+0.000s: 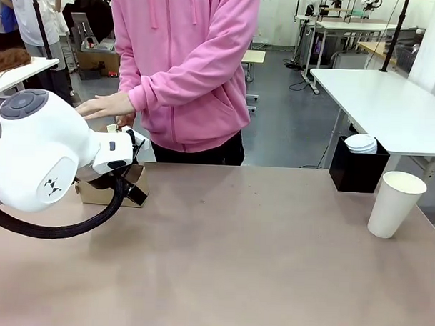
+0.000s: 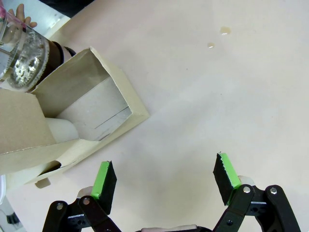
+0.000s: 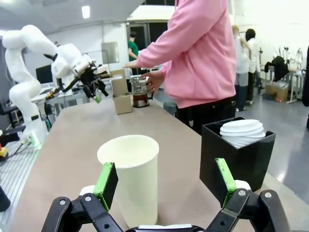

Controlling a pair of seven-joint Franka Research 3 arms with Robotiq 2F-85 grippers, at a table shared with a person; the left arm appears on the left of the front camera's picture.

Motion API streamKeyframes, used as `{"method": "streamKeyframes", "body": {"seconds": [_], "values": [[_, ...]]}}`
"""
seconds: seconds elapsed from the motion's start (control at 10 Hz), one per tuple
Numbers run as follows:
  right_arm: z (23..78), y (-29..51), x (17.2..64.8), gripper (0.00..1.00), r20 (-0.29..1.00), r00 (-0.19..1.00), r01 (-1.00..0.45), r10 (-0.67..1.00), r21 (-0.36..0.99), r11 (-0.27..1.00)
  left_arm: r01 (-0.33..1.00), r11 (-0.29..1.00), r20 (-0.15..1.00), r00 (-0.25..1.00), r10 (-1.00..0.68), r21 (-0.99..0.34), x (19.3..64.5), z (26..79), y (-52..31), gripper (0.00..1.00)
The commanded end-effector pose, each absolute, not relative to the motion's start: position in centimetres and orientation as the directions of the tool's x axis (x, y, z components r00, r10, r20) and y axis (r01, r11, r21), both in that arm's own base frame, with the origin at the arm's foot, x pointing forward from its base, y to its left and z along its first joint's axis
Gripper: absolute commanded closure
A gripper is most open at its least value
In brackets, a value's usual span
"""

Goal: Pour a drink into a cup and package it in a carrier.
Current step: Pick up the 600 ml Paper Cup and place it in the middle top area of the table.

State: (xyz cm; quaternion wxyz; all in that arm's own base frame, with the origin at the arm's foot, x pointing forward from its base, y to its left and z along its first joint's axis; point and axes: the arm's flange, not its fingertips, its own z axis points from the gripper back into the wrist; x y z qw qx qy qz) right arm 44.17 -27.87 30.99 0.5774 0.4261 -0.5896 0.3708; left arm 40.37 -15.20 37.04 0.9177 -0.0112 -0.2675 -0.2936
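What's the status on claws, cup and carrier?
Left claw open, beside carrier. Right claw open, cup upright just ahead. Person's hand on press jug by carrier. Black lid box beside cup.

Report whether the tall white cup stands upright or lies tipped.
Upright: the cup stands on its base on the table, open rim facing up.

White tables [image 1: 377, 100] stand on grey floor [image 1: 286, 130] (ceiling light [image 3: 86, 11] on)

The left end effector [image 2: 164, 169] hangs spread beside the carrier [image 2: 96, 111], the press jug [image 2: 21, 53] just beyond.
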Motion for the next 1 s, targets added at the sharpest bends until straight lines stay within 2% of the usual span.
{"method": "streamKeyframes", "body": {"seconds": [0.0, 0.4, 0.9], "values": [[29.7, -28.0, 43.9, 0.0, 0.996, -0.071, -0.927, -0.048, -0.048, 0.372, 0.545, 0.827, 0.498, 0.684, -0.532, 0.135, 40.3, 37.1, -15.2, 0.0], [25.9, -25.8, 43.5, 0.0, 0.999, -0.038, -0.937, 0.007, -0.038, 0.348, 0.545, 0.827, 0.498, 0.684, -0.532, 0.135, 40.3, 37.1, -15.2, 0.0], [24.2, -22.4, 42.9, 0.0, 0.999, 0.014, -0.955, 0.042, 0.001, 0.297, 0.545, 0.827, 0.498, 0.684, -0.532, 0.135, 40.3, 37.1, -15.2, 0.0]]}}
